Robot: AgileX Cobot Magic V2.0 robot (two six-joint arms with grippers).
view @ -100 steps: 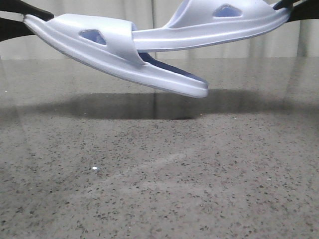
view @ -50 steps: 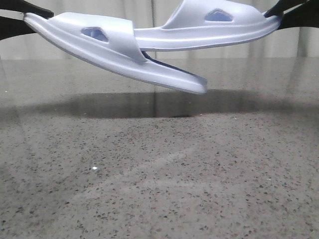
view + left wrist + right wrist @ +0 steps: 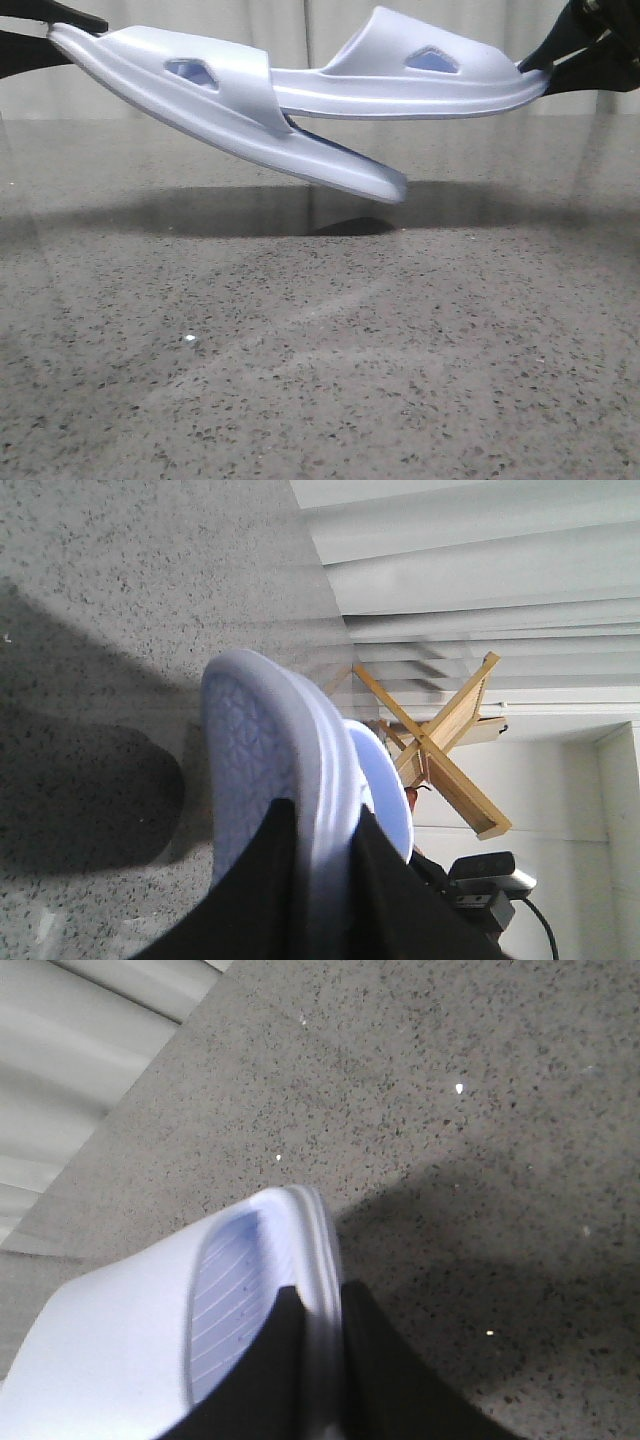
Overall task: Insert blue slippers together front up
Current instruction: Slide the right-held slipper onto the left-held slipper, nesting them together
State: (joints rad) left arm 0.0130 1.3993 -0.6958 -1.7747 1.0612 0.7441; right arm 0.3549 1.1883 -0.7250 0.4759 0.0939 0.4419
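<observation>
Both slippers airborne, toes meshed over the table [image 3: 320,380].
Left gripper [image 3: 318,880] clamps left slipper [image 3: 230,110]; right gripper [image 3: 312,1360] clamps right slipper [image 3: 400,85], toe under its strap. Wooden stand [image 3: 440,745] behind.

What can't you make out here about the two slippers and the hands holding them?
- Front view: how far the right slipper has gone into the left slipper; the left one's strap covers its toe.
- Front view: most of the left hand and right hand, cut off by the edges.
- Left wrist view: the right slipper, hidden behind the left slipper's sole.
- Right wrist view: the left slipper, out of the picture.
</observation>
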